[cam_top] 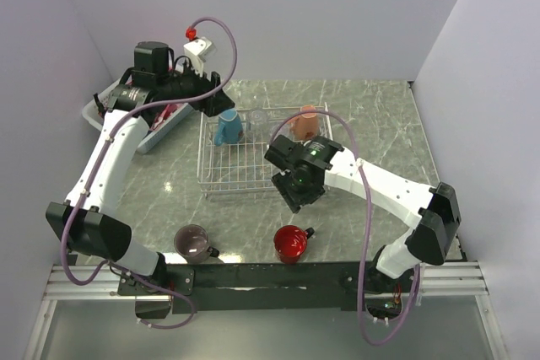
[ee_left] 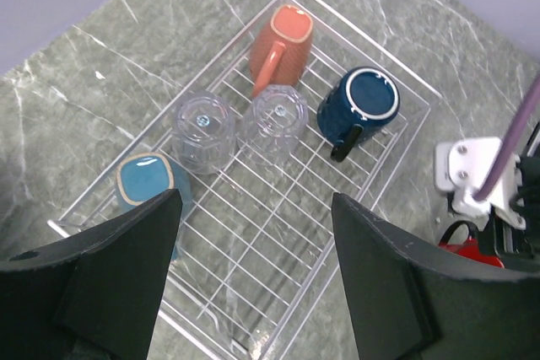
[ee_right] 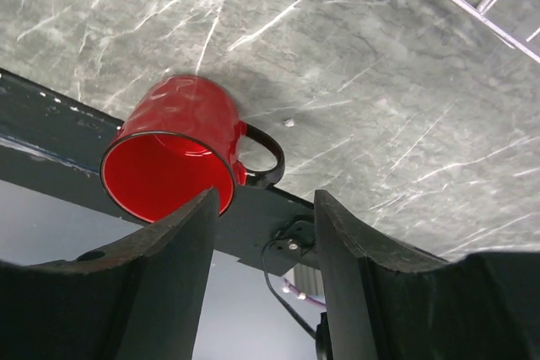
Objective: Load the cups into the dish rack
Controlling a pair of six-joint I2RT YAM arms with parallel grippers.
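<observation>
White wire makes the low, flat dish rack (ee_left: 278, 225), and we count five cups in it. They all sit bottom up. The light blue mug (ee_left: 145, 181) is at one corner. Just beside it is a small clear glass (ee_left: 202, 128), and a second clear glass (ee_left: 278, 115) stands next to that one. The salmon mug (ee_left: 283, 40) with ridged sides is by the far rim. The navy mug (ee_left: 363, 103) is near it, with its handle pointing into the rack.

Two cups are not in the rack. The shiny red mug (ee_right: 177, 149) stands open side up on the grey marble table (cam_top: 380, 115), close to the dark front rail (cam_top: 253, 274). The mauve mug (cam_top: 194, 242) stands the same way further along that rail, well apart from the red one.

The left gripper (ee_left: 255, 225) hangs over the rack. Its fingers are spread wide and there is nothing between them. The right gripper (ee_right: 266, 208) is above the table, between the rack and the red mug. Its fingers are about half open, and they hold nothing.

A white plastic basket (cam_top: 97, 111) sits on the table past the rack's left side.
</observation>
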